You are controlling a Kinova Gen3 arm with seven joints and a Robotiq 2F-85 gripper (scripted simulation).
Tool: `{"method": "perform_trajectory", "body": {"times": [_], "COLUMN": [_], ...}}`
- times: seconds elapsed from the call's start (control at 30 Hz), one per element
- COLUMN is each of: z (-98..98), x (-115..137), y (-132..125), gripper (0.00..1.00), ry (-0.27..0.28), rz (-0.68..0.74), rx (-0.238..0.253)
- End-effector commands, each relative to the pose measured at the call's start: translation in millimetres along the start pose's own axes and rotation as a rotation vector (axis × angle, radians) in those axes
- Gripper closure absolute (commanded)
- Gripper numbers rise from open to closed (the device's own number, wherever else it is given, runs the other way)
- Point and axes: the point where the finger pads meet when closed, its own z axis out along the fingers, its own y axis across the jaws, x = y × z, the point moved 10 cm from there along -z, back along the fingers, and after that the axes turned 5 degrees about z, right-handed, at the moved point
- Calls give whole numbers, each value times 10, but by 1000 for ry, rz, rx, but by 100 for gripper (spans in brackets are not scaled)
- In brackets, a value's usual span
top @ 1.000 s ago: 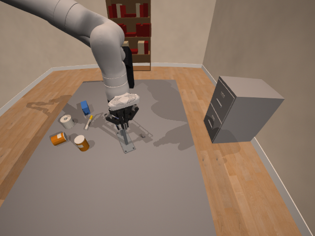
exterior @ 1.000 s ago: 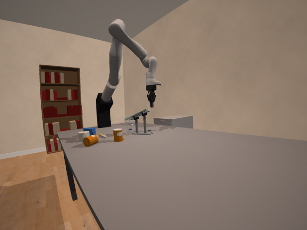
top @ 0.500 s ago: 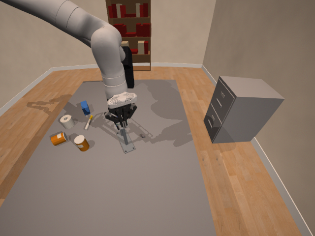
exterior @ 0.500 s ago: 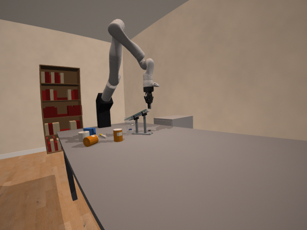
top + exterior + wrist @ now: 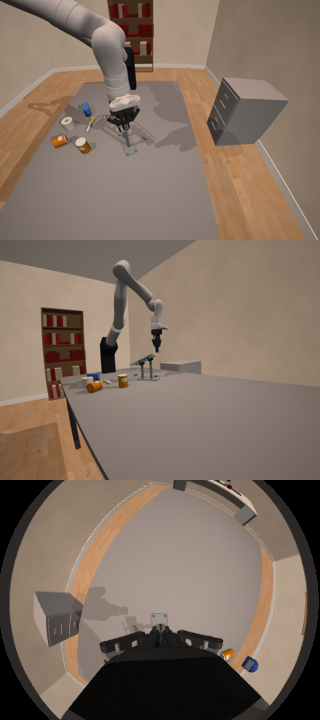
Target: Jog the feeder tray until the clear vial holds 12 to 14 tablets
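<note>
- Where the grey table (image 5: 206, 420) nears its far edge, close to the black arm pedestal (image 5: 108, 356): feeder tray (image 5: 143, 359), a thin greenish plate, tilted, high end toward the right-hand wall, low end toward the bookshelf side; carried on two grey posts (image 5: 150, 369) rising from a flat grey base plate (image 5: 132, 151).
- Just under the tray's low end: clear vial (image 5: 134, 373), upright on the table, glassy and nearly see-through; a dark speck or two inside, tablet count impossible to read.
- Directly above the tray's high end: gripper (image 5: 156, 350), pointing straight down, fingers pressed fully together, pinching nothing; tips just over the tray edge, touching or not impossible to tell.
- From the top view: gripper (image 5: 124, 126) covering most of the tray; only the base plate and thin shadows showing beyond it.
- From the wrist view: closed fingers meeting in the middle, small pale base plate patch (image 5: 159, 618) just ahead of them.
- Toward the far left corner of the table: blue box (image 5: 86, 109), white roll (image 5: 68, 123) on end, small yellow-tipped marker (image 5: 90, 124).
- A little nearer along the left edge: orange bottle lying on its side (image 5: 59, 141); orange bottle standing with white cap (image 5: 82, 145), near the vial but apart from it.
- Off the table: bookshelf (image 5: 150, 38) at the back wall; grey filing cabinet (image 5: 248, 113) by the right-hand wall.
</note>
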Motion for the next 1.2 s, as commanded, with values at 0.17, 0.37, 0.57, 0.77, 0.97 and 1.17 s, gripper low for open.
{"method": "perform_trajectory", "body": {"times": [0.17,0.37,0.57,0.77,0.97,1.17], "z": [-28,-28,-5,73,87,65], "x": [80,79,26,-156,-191,-138], "y": [-13,-13,-9,7,9,5], "gripper": [100,100,100,100,100,100], "ry": [5,5,5,5,5,5], "rz": [4,4,4,4,4,4], "rx": [2,2,2,2,2,2]}}
